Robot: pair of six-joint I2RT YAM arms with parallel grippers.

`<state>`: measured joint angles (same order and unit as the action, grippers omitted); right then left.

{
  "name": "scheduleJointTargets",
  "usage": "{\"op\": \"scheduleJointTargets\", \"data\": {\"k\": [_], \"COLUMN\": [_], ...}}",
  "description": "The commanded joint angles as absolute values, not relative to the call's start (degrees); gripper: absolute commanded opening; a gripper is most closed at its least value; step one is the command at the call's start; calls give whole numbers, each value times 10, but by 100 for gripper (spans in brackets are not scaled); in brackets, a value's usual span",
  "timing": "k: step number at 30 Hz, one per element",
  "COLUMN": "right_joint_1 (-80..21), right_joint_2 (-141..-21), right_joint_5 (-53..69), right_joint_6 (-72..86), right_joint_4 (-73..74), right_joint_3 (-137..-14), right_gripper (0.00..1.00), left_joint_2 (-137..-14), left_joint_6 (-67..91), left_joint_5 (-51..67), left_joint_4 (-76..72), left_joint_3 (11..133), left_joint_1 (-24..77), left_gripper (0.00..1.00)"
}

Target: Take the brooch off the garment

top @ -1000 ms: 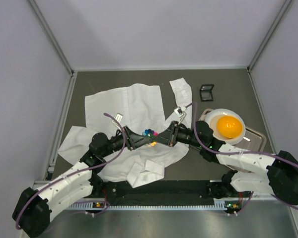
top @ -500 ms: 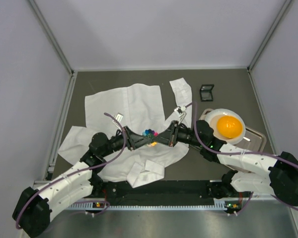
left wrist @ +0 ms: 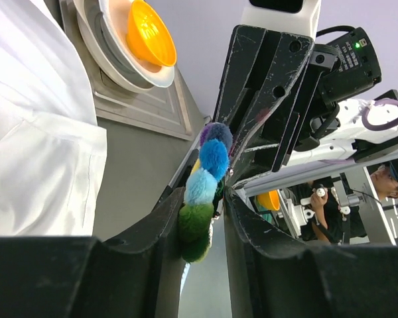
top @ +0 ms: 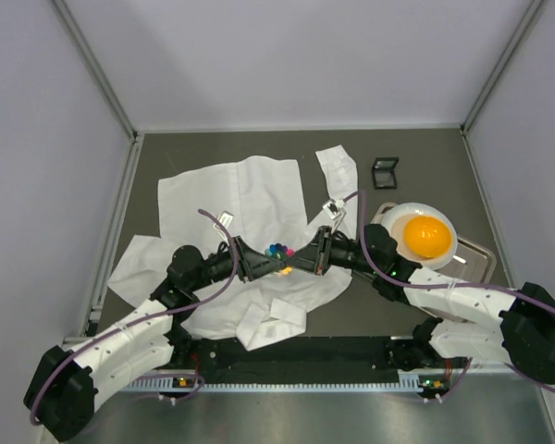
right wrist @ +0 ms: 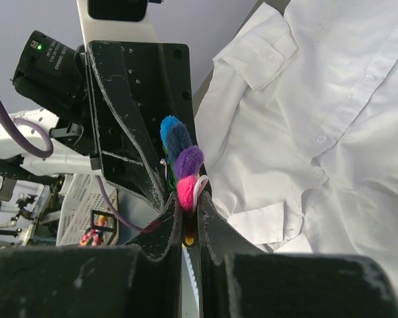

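The brooch [top: 277, 248], a small flower of coloured fluffy petals, sits between both grippers well above the white shirt [top: 240, 190]. My left gripper [top: 262, 263] comes from the left and is partly open at its green and blue petals [left wrist: 207, 173]. My right gripper [top: 302, 259] comes from the right and pinches the pink petal [right wrist: 186, 189] tightly, with a thin white loop beside it. The shirt lies spread and creased on the table, also in the left wrist view [left wrist: 33, 132] and the right wrist view [right wrist: 318, 132]. The brooch is no longer pinned to the cloth.
An orange bowl [top: 425, 236] sits on a white plate on a metal tray [top: 476, 262] at the right. A small black box [top: 385, 172] lies behind it. Grey walls enclose the table on three sides.
Almost nothing has changed. The left arm has shifted very slightly to the right; both grippers stay at the brooch.
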<state>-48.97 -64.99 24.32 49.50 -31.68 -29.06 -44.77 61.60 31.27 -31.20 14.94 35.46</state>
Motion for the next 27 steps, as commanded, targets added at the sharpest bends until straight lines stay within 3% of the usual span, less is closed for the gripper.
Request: {"op": "scheduleJointTargets", "data": {"k": [1, 18, 27], "right_joint_1": [-500, -511, -512], "right_joint_2": [-653, -657, -645], "right_joint_5": [261, 260, 243], "right_joint_6": [486, 478, 476], "right_joint_4": [-355, -345, -340], "right_joint_3": [-325, -338, -328], "right_gripper": [0, 0, 0], "left_joint_2": [-452, -465, -435], "left_joint_6": [604, 606, 605], "left_joint_5": [337, 343, 339], "left_joint_4": [-330, -334, -312], "left_joint_3": [176, 177, 170], "left_joint_1": [359, 359, 359], "left_gripper": [33, 33, 55]}}
